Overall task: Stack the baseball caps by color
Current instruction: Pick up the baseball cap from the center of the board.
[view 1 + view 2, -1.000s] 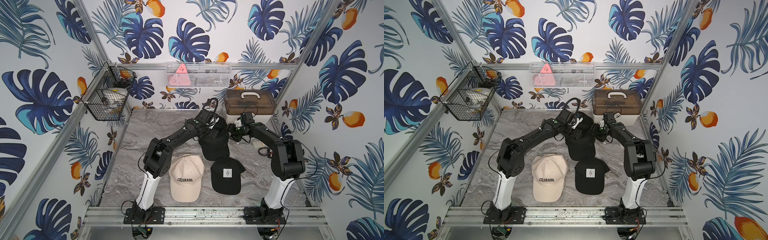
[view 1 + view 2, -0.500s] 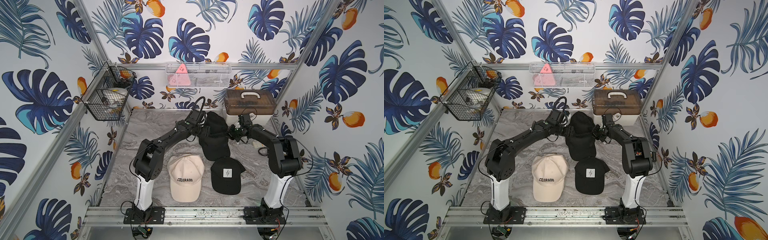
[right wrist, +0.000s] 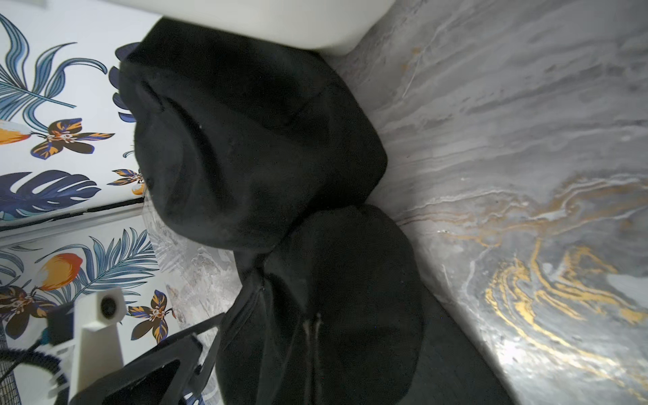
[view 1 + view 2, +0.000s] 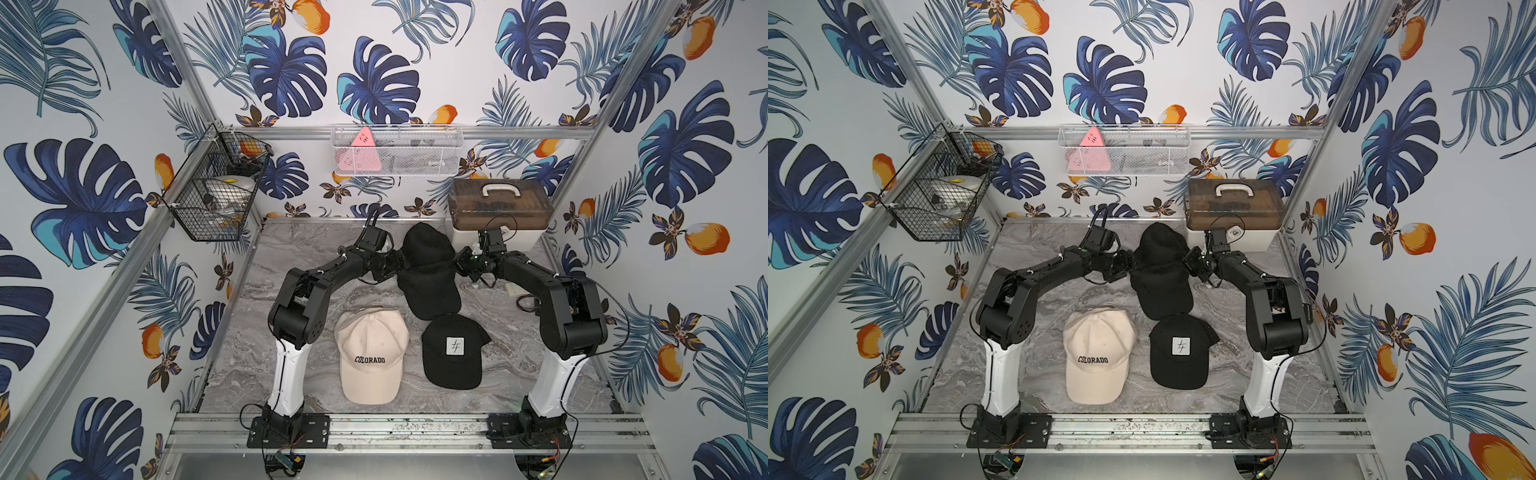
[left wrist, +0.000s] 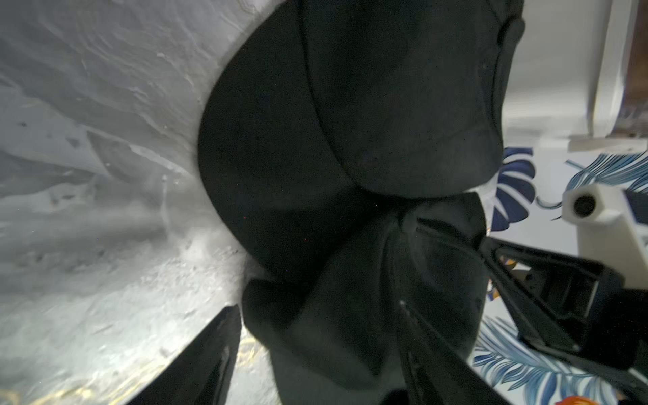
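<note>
A plain black cap (image 4: 430, 286) (image 4: 1160, 286) lies at the back of the table, its crown bulging toward the rear wall. My left gripper (image 4: 392, 266) (image 5: 317, 306) is at its left edge, open, with black fabric (image 5: 298, 157) between the spread fingers. My right gripper (image 4: 459, 262) (image 3: 312, 321) is shut on the cap's right edge, and the black fabric (image 3: 245, 140) fills that wrist view. Near the front lie a cream cap lettered COLORADO (image 4: 372, 357) (image 4: 1098, 357) and, to its right, a black cap with a white tag (image 4: 453, 351) (image 4: 1181, 351).
A white box with a brown lid and handle (image 4: 498, 203) stands at the back right, close behind the right gripper. A black wire basket (image 4: 216, 195) hangs on the left wall and a white mesh basket (image 4: 395, 149) on the back wall. Loose cables (image 4: 523, 303) lie on the right.
The right gripper has shut on the black cap's right edge. The left gripper has drawn back leftward from over the cap to its left edge. The front caps have not moved.
</note>
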Robot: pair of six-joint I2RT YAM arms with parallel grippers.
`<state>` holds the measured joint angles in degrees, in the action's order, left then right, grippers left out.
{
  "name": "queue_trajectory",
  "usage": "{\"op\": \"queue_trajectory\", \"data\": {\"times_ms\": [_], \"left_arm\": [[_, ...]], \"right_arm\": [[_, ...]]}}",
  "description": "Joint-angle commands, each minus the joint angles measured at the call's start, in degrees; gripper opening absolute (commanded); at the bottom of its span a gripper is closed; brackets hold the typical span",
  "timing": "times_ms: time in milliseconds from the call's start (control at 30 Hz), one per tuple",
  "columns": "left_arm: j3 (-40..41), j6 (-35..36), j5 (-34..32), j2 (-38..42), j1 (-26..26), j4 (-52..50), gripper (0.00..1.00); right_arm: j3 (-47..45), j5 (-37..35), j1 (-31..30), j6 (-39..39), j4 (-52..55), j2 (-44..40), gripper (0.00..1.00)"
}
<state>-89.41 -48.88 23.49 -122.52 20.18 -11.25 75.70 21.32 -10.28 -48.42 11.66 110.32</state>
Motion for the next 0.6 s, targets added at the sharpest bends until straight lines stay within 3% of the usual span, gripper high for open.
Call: {"op": "queue_trajectory", "data": {"times_ms": [0,167,367,567], "left_arm": [[4.27,-12.99,7.5,-1.09,-1.34,13.97,0.7],[6.75,-19.47,11.42,-2.98,-2.08,25.57,0.48],[4.71,-15.86,10.98,-2.11,-2.13,23.51,0.0],[3.13,-11.6,10.36,0.3,-2.08,19.23,0.0]], "right_arm": [[-0.4,0.56,-0.09,-0.05,-2.06,-0.24,0.0],[-0.99,0.64,-0.09,0.15,-2.41,-0.37,0.0],[-1.73,1.1,-0.09,-0.31,-2.92,-1.62,0.0],[-2.02,1.37,-0.17,-0.85,-2.85,-5.64,0.0]]}}
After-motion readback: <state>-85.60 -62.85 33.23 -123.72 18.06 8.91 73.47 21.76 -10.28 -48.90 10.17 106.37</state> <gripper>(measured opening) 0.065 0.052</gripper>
